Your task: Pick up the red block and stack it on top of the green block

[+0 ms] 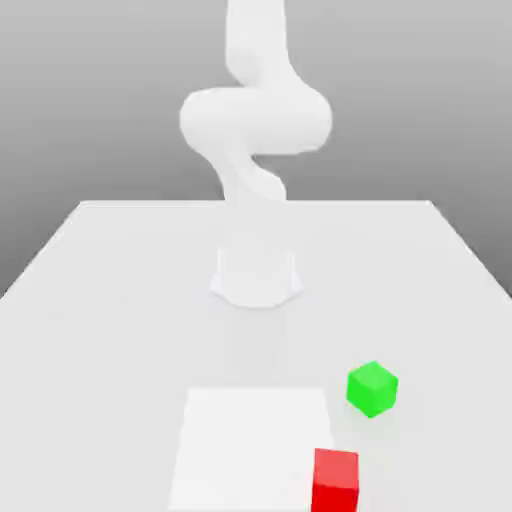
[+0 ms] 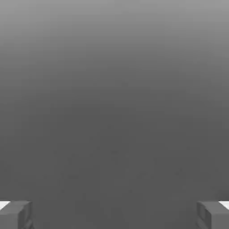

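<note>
- We hold our claw [image 2: 114, 215] spread wide, nothing between its tips.
- We see the red block [image 1: 335, 482] on the surface [image 1: 120, 350], at the exterior view's bottom edge.
- The green block [image 1: 372, 389] sits near it, farther back.

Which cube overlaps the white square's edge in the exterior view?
The red cube, at the white square's corner; the green cube sits beyond it.

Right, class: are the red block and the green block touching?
Apart: the exterior view shows bare table between the red block and green block.
</note>
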Action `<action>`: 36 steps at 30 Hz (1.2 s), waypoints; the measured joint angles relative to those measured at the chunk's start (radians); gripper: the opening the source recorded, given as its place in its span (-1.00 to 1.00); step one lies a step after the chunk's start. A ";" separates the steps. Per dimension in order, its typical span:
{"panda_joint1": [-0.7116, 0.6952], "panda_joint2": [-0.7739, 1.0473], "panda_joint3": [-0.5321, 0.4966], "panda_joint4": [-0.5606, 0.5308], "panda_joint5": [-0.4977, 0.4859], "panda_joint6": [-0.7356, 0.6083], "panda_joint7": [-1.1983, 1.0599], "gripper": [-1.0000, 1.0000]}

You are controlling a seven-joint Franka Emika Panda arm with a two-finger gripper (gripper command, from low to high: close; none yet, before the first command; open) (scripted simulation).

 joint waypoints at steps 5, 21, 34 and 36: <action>-0.027 0.187 0.056 -0.022 -0.032 0.063 0.079 0.00; -0.026 0.766 0.148 -0.089 -0.118 0.261 0.314 0.00; 0.029 1.114 0.114 -0.086 -0.152 0.464 0.399 -1.00; 0.029 1.114 0.114 -0.086 -0.153 0.464 0.399 -1.00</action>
